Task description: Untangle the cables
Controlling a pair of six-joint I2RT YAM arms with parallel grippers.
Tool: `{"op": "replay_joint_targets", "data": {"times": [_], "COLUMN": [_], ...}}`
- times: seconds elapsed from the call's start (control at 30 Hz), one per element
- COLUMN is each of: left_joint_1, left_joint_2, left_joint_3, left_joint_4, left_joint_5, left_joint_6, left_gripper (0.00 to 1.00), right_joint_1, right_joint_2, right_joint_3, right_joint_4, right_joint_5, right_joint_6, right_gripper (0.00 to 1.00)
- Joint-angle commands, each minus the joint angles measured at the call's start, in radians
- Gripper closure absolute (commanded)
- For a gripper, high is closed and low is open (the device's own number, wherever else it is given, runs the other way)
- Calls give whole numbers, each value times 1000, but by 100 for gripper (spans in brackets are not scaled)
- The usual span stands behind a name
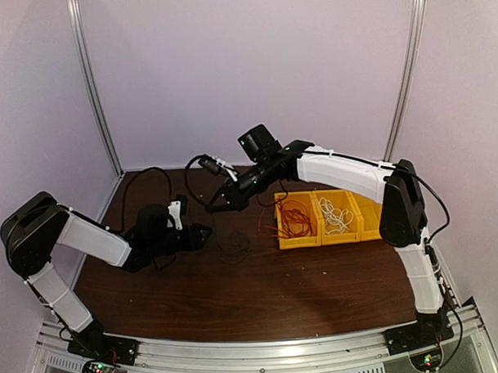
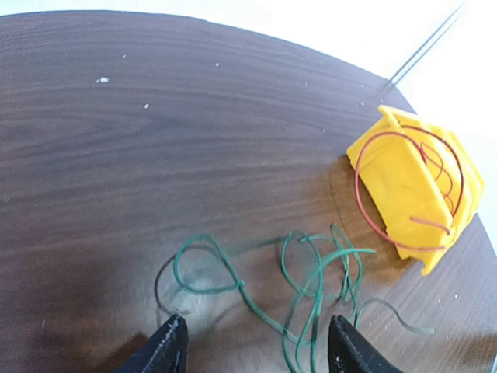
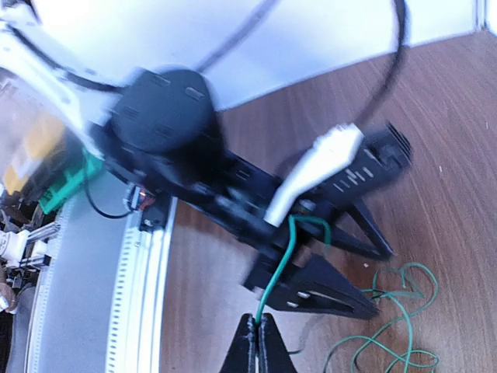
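A thin green cable (image 2: 241, 284), dark in the top view (image 1: 233, 246), lies in loose loops on the brown table. My left gripper (image 2: 256, 353) is low over it and open, its fingers on either side of the loops. My right gripper (image 3: 257, 342) is shut on one end of the green cable (image 3: 276, 277), which rises from the jaws in front of the left gripper. In the top view the right gripper (image 1: 214, 208) hangs just behind the left gripper (image 1: 203, 234). A red cable (image 1: 293, 219) and a white cable (image 1: 338, 218) lie in yellow bins.
Three joined yellow bins (image 1: 298, 244) stand to the right of the green loops, and the red cable hangs over the rim of the nearest one (image 2: 404, 186). Thick black arm cables (image 1: 138, 178) loop at the back left. White walls close in the table.
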Motion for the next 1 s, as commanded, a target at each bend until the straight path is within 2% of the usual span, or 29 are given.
{"op": "replay_joint_targets", "data": {"times": [0.0,0.13,0.3,0.43,0.57,0.8,0.97], "left_joint_1": [7,7,7,7,7,7,7], "left_joint_2": [124,257,385,427,435,367,296], "left_joint_3": [77,176,284,293,282,220,215], "left_joint_4": [233,329,331,329,279,311,276], "left_joint_5": [74,150,174,169,144,148,140], "left_joint_6": [5,-38,-87,-108,-109,-113,-91], "left_gripper": [37,40,49,52,51,48,46], "right_joint_1": [5,4,2,-23,-111,-343,-460], "right_joint_2": [-176,-257,-365,-425,-485,-622,-743], "right_joint_3": [35,106,190,268,279,157,-92], "right_joint_4": [31,-13,-44,-99,-103,-101,-77], "right_joint_5": [-164,-166,-125,-90,-52,56,125], "right_joint_6": [14,-20,-91,-171,-196,-223,-285], "right_gripper": [100,100,100,100,100,100,100]}}
